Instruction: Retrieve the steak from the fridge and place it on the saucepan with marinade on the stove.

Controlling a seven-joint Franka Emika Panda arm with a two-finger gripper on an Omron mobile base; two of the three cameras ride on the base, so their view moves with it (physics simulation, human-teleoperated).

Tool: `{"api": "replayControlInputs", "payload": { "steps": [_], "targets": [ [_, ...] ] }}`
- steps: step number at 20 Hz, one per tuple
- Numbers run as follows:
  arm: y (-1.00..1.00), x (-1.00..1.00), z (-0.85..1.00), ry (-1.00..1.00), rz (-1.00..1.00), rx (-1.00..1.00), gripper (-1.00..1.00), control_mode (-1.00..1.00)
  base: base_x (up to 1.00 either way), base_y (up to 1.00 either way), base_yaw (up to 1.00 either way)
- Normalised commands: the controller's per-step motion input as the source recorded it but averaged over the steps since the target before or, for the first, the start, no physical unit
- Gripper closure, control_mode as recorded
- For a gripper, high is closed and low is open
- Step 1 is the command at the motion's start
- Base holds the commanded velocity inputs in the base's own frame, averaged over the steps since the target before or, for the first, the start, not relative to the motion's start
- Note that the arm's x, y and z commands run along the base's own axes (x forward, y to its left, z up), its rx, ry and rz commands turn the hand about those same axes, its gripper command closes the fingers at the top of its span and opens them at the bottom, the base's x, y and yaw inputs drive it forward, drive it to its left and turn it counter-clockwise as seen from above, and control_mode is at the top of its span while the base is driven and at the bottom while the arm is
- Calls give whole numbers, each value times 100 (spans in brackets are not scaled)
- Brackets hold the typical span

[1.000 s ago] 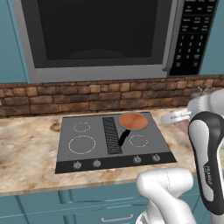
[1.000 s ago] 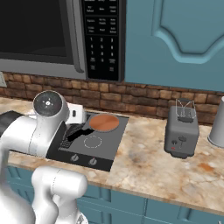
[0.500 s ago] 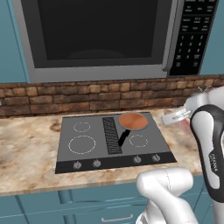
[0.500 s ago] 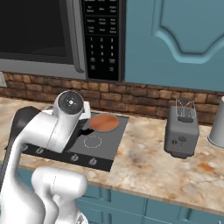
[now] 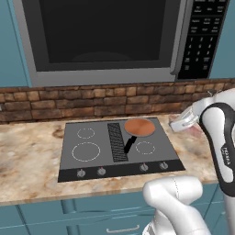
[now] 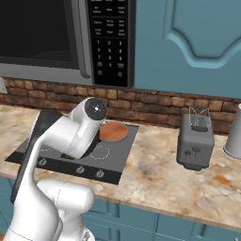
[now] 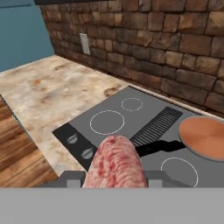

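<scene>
The steak (image 7: pixel 116 162), a reddish-pink slab with pale streaks, sticks out between my fingertips, and my gripper (image 7: pixel 114 177) is shut on it. In the left base view my gripper (image 5: pixel 181 123) hovers above the counter just right of the stove (image 5: pixel 92 153), with the steak (image 5: pixel 189 128) pink under it. The saucepan (image 5: pixel 140 127) sits on the stove's back right burner, copper inside up and black handle pointing forward. It lies to the right ahead of the steak in the hand view, as saucepan (image 7: pixel 203 138). In the right base view my arm covers the stove's left part, beside the saucepan (image 6: pixel 113 132). The fridge is out of view.
A microwave (image 5: pixel 101 36) hangs above the stove, with a brick backsplash (image 5: pixel 69 103) behind it. On the granite counter (image 6: pixel 155 174) right of the stove stand a grey toaster (image 6: pixel 195 141) and a metal vessel (image 6: pixel 234 136). Four knobs line the stove's front edge.
My arm's elbow has swung to the right across the stove in the right base view. The hand with the steak stays just right of the stove. The saucepan has not moved.
</scene>
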Motion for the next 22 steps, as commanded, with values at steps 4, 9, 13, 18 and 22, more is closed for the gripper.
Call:
{"api": "replayControlInputs", "payload": {
  "steps": [4,9,13,18,22],
  "targets": [
    [0,25,-59,-19,7,0,100,-100,0,0,0],
    [0,32,-15,-5,4,0,100,-100,0,0,0],
    [0,39,-4,0,3,0,100,-100,0,0,0],
    [0,33,-5,1,1,0,100,-100,0,0,0],
    [0,39,-20,5,0,0,100,-100,0,0,0]
  ]
}}
